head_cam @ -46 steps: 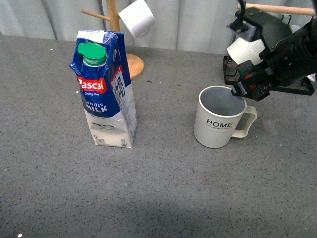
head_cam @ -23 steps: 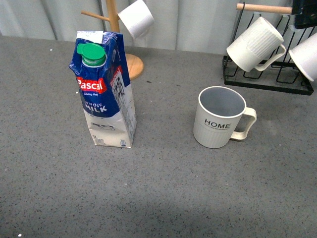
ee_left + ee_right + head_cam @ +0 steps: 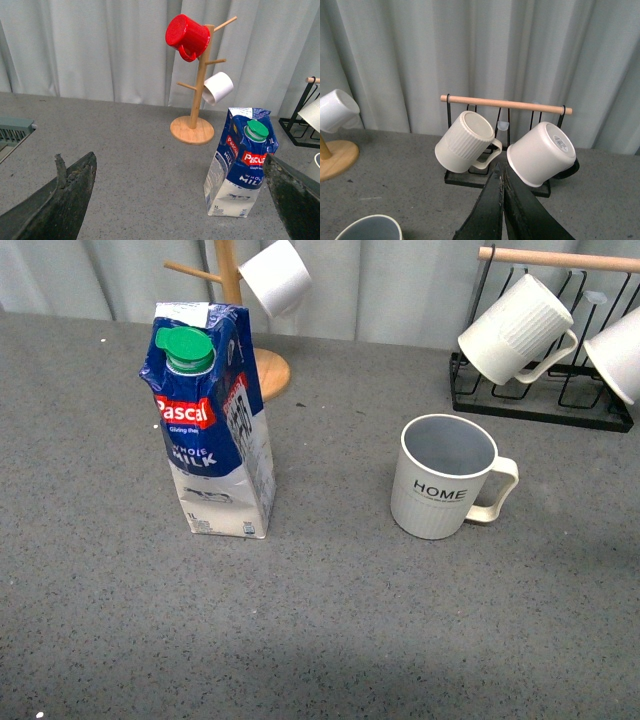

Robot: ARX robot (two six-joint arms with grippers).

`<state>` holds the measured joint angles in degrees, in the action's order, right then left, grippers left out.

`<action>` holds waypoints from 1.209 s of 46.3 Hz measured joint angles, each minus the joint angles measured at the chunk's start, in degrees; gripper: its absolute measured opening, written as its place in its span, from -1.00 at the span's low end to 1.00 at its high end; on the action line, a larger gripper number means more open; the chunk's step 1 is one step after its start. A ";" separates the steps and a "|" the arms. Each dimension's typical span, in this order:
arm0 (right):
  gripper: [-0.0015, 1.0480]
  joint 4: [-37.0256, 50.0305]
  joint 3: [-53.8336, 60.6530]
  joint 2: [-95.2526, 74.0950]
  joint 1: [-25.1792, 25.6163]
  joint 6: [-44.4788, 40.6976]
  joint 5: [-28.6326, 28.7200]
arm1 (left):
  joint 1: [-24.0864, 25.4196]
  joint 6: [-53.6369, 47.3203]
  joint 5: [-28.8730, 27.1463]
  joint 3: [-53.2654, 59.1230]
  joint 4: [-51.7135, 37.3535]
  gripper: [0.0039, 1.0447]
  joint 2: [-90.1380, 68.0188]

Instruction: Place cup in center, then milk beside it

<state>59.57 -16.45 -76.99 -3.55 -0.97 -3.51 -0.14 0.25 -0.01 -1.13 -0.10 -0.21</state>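
Note:
The cup (image 3: 445,480), an off-white ribbed mug with "HOME" lettering and a grey-blue inside, stands upright right of the table's middle, handle to the right. Its rim shows in the right wrist view (image 3: 370,227). The milk (image 3: 212,422), a tall blue-and-white Pascal carton with a green cap, stands upright to the left of the cup. It also shows in the left wrist view (image 3: 240,170). My left gripper (image 3: 180,200) is open and empty, its fingers (image 3: 65,200) wide apart, well back from the carton. My right gripper (image 3: 501,170) is shut and empty, raised and facing the mug rack. Neither arm shows in the front view.
A wooden mug tree (image 3: 235,300) with a smooth white cup (image 3: 275,275) stands behind the carton; a red cup (image 3: 187,36) hangs higher on it. A black wire rack (image 3: 540,400) at the back right holds a ribbed white mug and a smooth one. Curtains close the back.
My right arm, which stood over the cup one second ago, has drawn back out of the front view. The cup and the carton have not moved.

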 joint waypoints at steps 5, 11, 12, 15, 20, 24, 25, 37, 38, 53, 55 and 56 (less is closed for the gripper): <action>-0.98 -0.66 2.80 3.89 2.19 0.13 3.13 | 0.00 0.00 0.02 0.00 0.00 0.88 0.00; -0.98 1.18 7.58 7.41 3.48 0.24 3.15 | 0.00 0.00 0.02 0.00 0.00 0.88 0.00; -0.98 1.11 8.24 7.76 3.48 0.22 3.21 | 0.00 0.00 0.02 0.00 0.00 0.88 0.00; -0.98 -0.50 10.34 10.34 3.48 0.24 3.26 | 0.00 0.00 0.00 0.00 0.02 0.88 0.00; -0.98 -4.37 12.22 16.57 3.48 0.24 3.28 | 0.00 0.00 0.02 0.00 0.02 0.88 0.00; -0.98 -7.56 13.27 21.00 3.48 0.24 3.37 | 0.00 0.00 0.00 0.00 0.02 0.88 0.00; -0.98 -8.66 13.60 22.32 3.48 0.24 3.37 | 0.00 0.00 0.02 0.00 0.02 0.88 0.00; -0.98 -18.29 15.58 34.05 3.48 0.31 3.39 | 0.00 0.00 0.00 0.00 0.02 0.88 0.00; -0.98 -19.23 15.69 35.17 3.48 0.31 3.39 | 0.00 0.00 0.00 0.00 0.02 0.88 0.00; -0.98 -31.34 16.15 48.46 3.48 0.35 3.41 | 0.00 0.00 0.00 0.00 0.02 0.88 0.00; -0.98 -32.57 16.17 49.79 3.48 0.35 3.41 | 0.00 0.00 0.00 0.00 0.02 0.88 0.00; -0.98 -33.46 16.17 50.71 3.48 0.35 3.41 | 0.00 0.00 0.00 0.00 0.02 0.88 0.00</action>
<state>26.11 -0.27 -26.28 -0.08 -0.62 -0.10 -0.14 0.25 -0.01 -1.13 -0.08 -0.21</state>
